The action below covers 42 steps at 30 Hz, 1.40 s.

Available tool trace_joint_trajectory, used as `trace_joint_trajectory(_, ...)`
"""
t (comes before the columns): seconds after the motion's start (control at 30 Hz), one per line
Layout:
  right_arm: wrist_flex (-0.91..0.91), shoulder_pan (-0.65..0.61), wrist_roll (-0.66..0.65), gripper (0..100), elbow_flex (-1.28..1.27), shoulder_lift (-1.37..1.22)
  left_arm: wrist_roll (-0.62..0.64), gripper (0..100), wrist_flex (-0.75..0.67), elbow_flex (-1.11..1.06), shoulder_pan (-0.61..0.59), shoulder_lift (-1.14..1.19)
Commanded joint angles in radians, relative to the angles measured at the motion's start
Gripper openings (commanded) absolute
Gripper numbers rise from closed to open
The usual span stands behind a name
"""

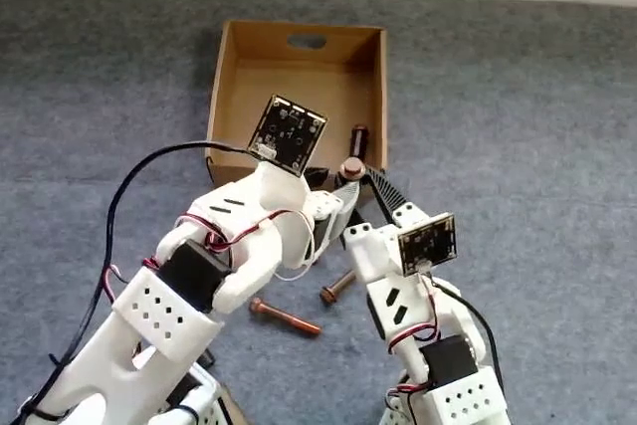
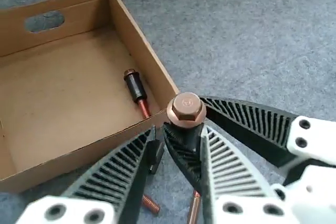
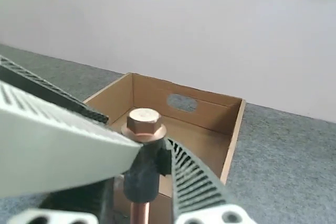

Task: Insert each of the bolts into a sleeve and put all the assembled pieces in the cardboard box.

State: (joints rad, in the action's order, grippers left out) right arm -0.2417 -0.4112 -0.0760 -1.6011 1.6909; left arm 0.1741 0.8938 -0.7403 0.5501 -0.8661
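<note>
A copper bolt point(image 2: 186, 109) stands upright in a black sleeve point(image 3: 142, 174), its hex head point(image 3: 144, 124) on top and its shank poking out below. My right gripper point(image 1: 353, 186) is shut on that sleeve, just outside the front right corner of the cardboard box point(image 1: 227, 77). My left gripper point(image 2: 177, 142) is open, one finger on each side of the same piece, close to it. One assembled bolt and sleeve point(image 2: 135, 90) lies inside the box point(image 2: 157, 72) by its right wall. Two loose bolts point(image 1: 284, 316) point(image 1: 336, 288) lie on the carpet between the arms.
Grey carpet surrounds the box, with open floor to the right of it and to the left. A black cable point(image 1: 129, 186) loops from the left arm over the carpet. The box's far wall has a hand slot point(image 1: 307, 42).
</note>
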Motion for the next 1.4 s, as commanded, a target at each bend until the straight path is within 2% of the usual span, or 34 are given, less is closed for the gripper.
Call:
trace_joint_trajectory(0.0,0.03,0.019,0.012,0.7,0.012,0.012,-0.003,14,0.034,0.015,0.007,-0.056)
trace_joint_trajectory(0.37,0.03,0.019,0.012,0.7,-0.005,0.012,-0.005,14,0.032,0.008,-0.018,-0.343)
trace_joint_trajectory(0.43,0.03,0.019,0.012,0.7,-0.015,0.012,-0.005,14,0.032,0.007,-0.071,-0.374)
trace_joint_trajectory(0.5,0.03,0.019,0.012,0.7,-0.021,0.012,-0.011,9,0.032,-0.007,-0.156,-0.384)
trace_joint_trajectory(0.57,0.03,0.021,0.012,0.7,-0.021,0.012,-0.095,1,0.026,-0.054,-0.248,-0.384)
trace_joint_trajectory(0.67,0.03,0.021,0.012,0.7,-0.021,0.012,-0.247,2,0.025,-0.223,-0.369,-0.384)
trace_joint_trajectory(0.8,0.03,0.021,0.012,0.7,-0.022,0.01,-0.33,2,-0.087,-0.473,-0.481,-0.394)
trace_joint_trajectory(0.93,-0.01,0.019,0.012,0.7,-0.031,0.01,-0.371,2,-0.235,-0.627,-0.584,-0.394)
trace_joint_trajectory(1.17,-0.191,0.016,0.012,0.7,0.01,0.01,-0.368,2,-0.416,-0.816,-0.59,-0.395)
trace_joint_trajectory(1.37,-0.352,0.018,0.012,0.7,0.15,0.001,-0.368,2,-0.446,-0.858,-0.593,-0.395)
